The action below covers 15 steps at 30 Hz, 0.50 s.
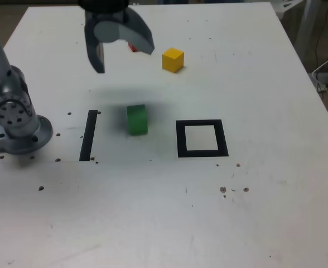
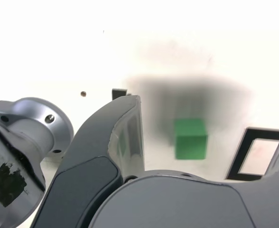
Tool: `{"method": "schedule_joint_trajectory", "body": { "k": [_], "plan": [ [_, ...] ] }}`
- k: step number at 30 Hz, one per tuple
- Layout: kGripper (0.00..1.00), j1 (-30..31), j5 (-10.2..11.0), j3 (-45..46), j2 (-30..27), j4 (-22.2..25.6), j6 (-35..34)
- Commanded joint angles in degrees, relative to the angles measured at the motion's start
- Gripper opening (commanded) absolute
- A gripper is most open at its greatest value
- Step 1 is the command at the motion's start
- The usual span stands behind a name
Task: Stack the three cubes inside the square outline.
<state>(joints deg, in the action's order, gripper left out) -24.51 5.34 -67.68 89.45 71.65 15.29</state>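
Right now I have the grey, curved-jaw claw [image 1: 125, 58] spread wide, gripping nothing, above the table. The green solid cube [image 1: 137, 120] sits between the straight black tape strip [image 1: 88, 135] and the thick black square outline [image 1: 182, 139].

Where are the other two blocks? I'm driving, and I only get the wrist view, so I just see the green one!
Observer: The yellow cube sits farther back than the green cube, toward the exterior view's right.
Operator: And the red one?
Observer: Just a bit of the red cube peeks out beside the gripper; the rest is hidden in the exterior view.
Operator: My square is cut off. Is anything in it?
Observer: No, the exterior view shows the whole square outline, with only white inside.
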Motion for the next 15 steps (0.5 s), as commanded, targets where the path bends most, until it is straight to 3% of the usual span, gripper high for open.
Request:
{"method": "schedule_joint_trajectory", "body": {
  "k": [1, 15],
  "plan": [
    [1.0, -3.5, -0.3, -2.1, 1.6, 0.7, 1.6],
    [1.0, -23.7, -0.6, -17.7, 14.1, 4.1, 9.7]
  ]
}}
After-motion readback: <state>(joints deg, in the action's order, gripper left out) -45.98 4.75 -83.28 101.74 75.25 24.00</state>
